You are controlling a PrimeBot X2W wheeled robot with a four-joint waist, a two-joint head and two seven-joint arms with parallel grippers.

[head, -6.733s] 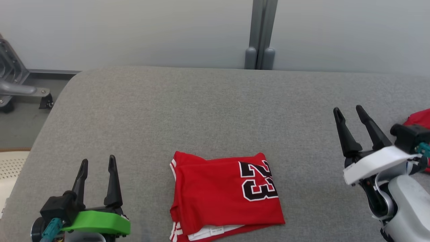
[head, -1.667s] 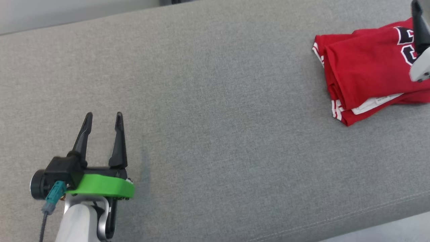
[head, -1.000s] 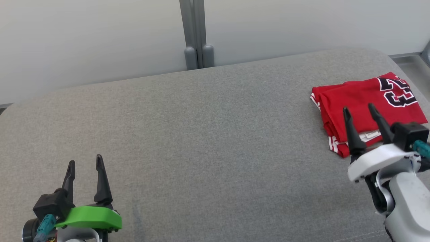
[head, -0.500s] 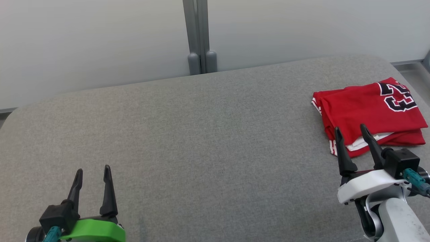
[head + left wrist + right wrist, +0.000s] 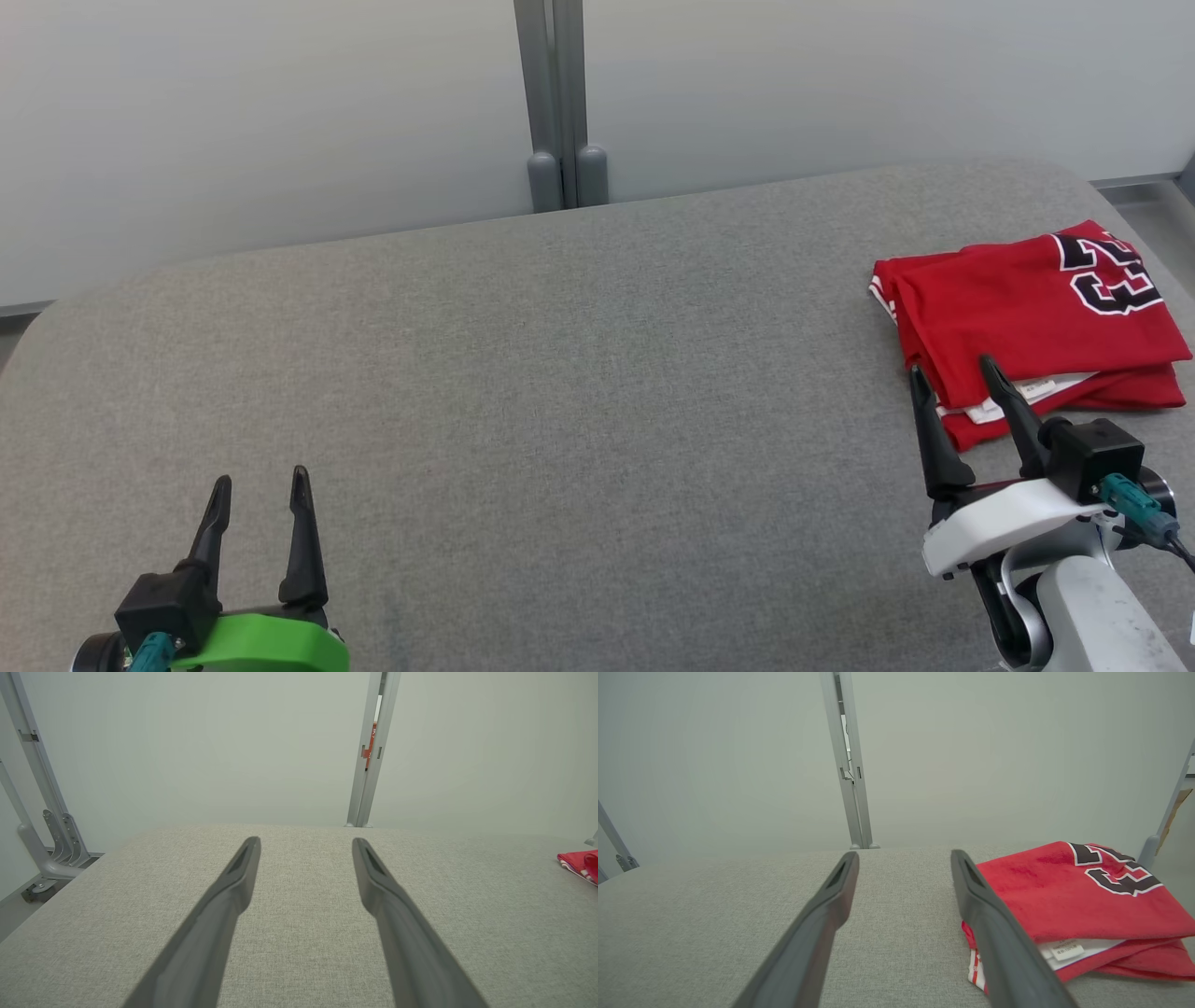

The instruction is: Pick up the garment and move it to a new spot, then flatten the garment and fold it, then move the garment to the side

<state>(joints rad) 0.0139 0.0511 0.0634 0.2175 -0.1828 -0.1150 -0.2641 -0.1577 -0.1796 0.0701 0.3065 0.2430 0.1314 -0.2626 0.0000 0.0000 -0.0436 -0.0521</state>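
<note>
Nearby, folded garment on cushion, post behind, left fingers, right fingers spread empty.

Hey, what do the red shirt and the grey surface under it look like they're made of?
Red shirt: probably thin synthetic jersey knit, matte; it folds softly and carries an outlined number. Grey surface: woven upholstery fabric, matte, with a fine heathered weave.

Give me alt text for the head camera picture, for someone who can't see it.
A folded red jersey numbered 23 lies at the right of a gray padded surface. The right gripper is open by its near edge, holding nothing; the left gripper is open at lower left. A pale wall stands behind.
</note>
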